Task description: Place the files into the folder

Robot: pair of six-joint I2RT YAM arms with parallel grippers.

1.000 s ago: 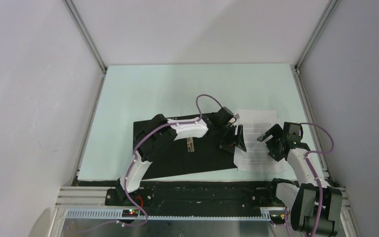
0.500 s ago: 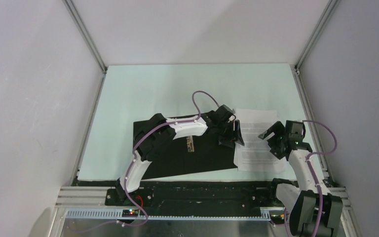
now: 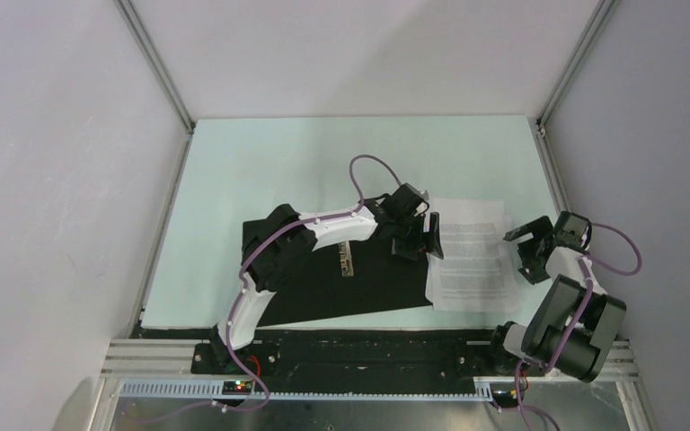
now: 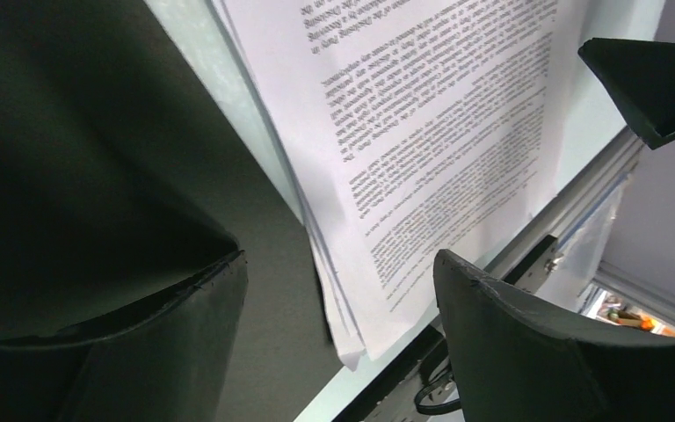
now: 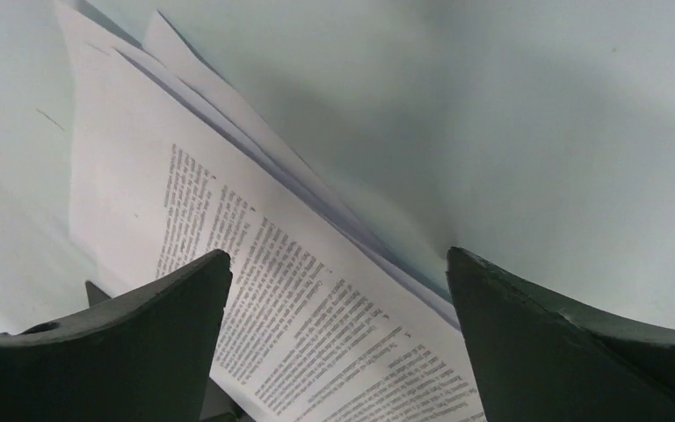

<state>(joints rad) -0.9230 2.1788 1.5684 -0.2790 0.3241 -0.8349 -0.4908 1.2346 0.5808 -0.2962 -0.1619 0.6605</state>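
Note:
The folder (image 3: 314, 283) lies open on the table, black inside up, its metal clip (image 3: 347, 258) near the middle. The files (image 3: 470, 256), white printed sheets, lie to its right, their near-left corner overlapping the folder's right edge. My left gripper (image 3: 422, 241) hangs open over the files' left edge. In the left wrist view the slightly fanned stack (image 4: 422, 132) runs between the spread fingers (image 4: 527, 343), beside the folder (image 4: 97, 132). My right gripper (image 3: 523, 251) stands open at the files' right edge. The right wrist view shows the printed sheets (image 5: 316, 316) beneath it.
A pale green mat (image 3: 323, 162) covers the table, enclosed by white walls. A metal rail (image 3: 552, 180) runs close along the right side, just beyond the files and my right arm. The black front rail (image 3: 368, 346) holds both arm bases.
My right arm has drawn back to the right, from over the files to their right edge, and its jaws opened wider. The left gripper shifted slightly away from me and its jaws widened.

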